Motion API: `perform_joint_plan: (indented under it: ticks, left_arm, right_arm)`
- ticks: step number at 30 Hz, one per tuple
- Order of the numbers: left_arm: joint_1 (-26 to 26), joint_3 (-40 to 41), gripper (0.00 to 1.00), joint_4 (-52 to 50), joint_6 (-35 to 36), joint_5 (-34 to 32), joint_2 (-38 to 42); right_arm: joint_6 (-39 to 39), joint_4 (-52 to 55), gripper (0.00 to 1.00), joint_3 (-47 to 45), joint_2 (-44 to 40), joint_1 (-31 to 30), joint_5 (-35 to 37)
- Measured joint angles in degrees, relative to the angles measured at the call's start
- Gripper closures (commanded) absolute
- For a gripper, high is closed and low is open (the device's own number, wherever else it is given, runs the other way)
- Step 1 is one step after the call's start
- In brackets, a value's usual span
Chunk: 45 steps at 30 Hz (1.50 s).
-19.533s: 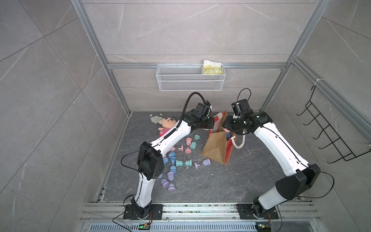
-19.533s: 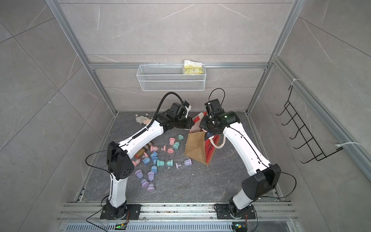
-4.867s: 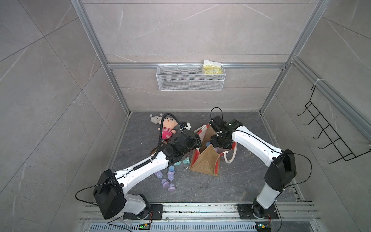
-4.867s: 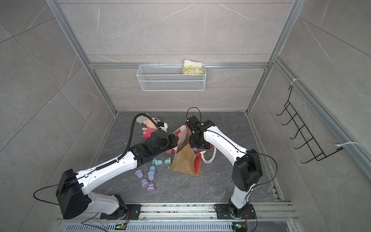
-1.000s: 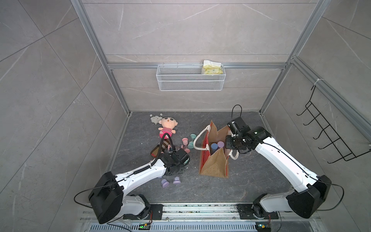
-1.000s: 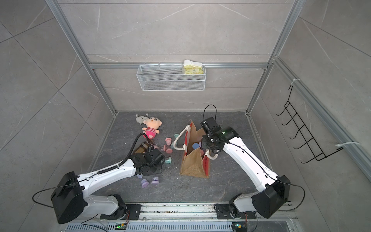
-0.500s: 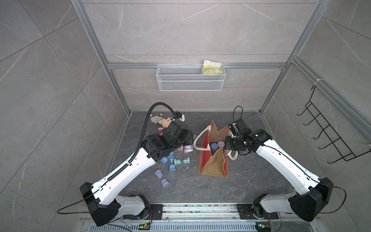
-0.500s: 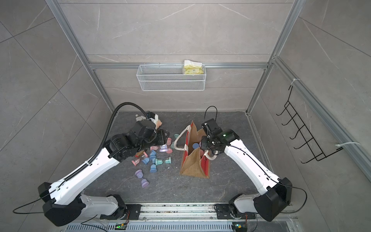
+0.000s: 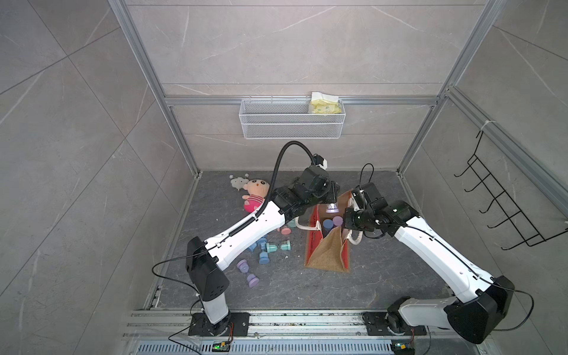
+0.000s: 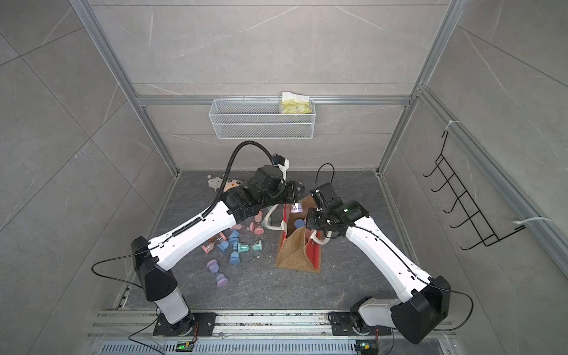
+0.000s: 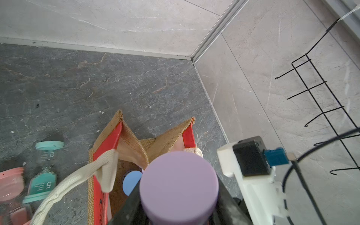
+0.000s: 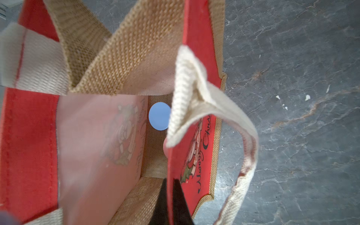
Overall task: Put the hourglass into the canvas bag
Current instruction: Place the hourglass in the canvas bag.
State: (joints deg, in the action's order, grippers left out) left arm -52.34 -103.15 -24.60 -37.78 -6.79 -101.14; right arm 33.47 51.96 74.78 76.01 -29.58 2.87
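Left gripper (image 9: 330, 201) clamps the purple hourglass (image 11: 178, 185); the canvas bag (image 9: 328, 255) mouth gapes just beneath it. Right gripper (image 12: 169, 196) is pinched tight on bag's red panel.

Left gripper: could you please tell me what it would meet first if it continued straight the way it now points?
Probably the table or the wall beyond the canvas bag; the held purple hourglass hides the exact line.

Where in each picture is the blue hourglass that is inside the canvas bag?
In a top view: blue hourglass near the centre, in the open mouth of the canvas bag.
In a top view: likewise, hourglass in the bag's mouth.
Left wrist: inside the bag, partly behind the purple hourglass.
Right wrist: deep in the bag, past its handle.
Shared landmark: the bag's red panels.
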Motion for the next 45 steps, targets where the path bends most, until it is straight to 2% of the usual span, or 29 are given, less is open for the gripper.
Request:
perform_joint_plan:
  ticks: [4,11,19,24,29,36,42,45]
  left_arm:
    - [-0.2,1.2,1.0,1.3,-0.4,-1.2,-0.8]
    - [-0.6,8.7,1.0,2.9,-0.6,-5.7,-0.6]
    - [-3.1,11.2,1.0,1.6,4.6,-11.1,0.2]
    - [-4.0,11.3,1.0,0.2,10.1,-10.8,0.4]
    - [-4.3,10.0,1.0,-1.9,13.3,-6.8,-0.3]
    - [-4.3,0.5,1.0,-8.3,14.8,-1.5,-8.9]
    - [-4.3,0.2,1.0,-10.0,14.4,-1.8,-10.9]
    - [-4.3,-0.2,0.95,-10.1,13.7,-2.1,-11.6]
  right_arm:
    - [0.4,-0.4,1.0,0.0,0.0,0.1,-0.7]
    - [0.3,-0.3,1.0,0.0,-0.1,0.8,-0.7]
    - [0.1,0.9,1.0,0.4,-0.6,1.4,0.2]
    - [0.1,3.3,1.0,2.0,-0.6,2.6,0.8]
    - [0.1,3.5,1.0,2.1,-0.6,3.4,0.1]
    - [0.2,3.4,1.0,2.0,-0.6,4.5,-1.5]
    - [0.6,2.8,1.0,1.4,-0.8,5.5,-2.1]
    - [1.0,2.2,1.0,0.8,-1.2,5.7,-2.5]
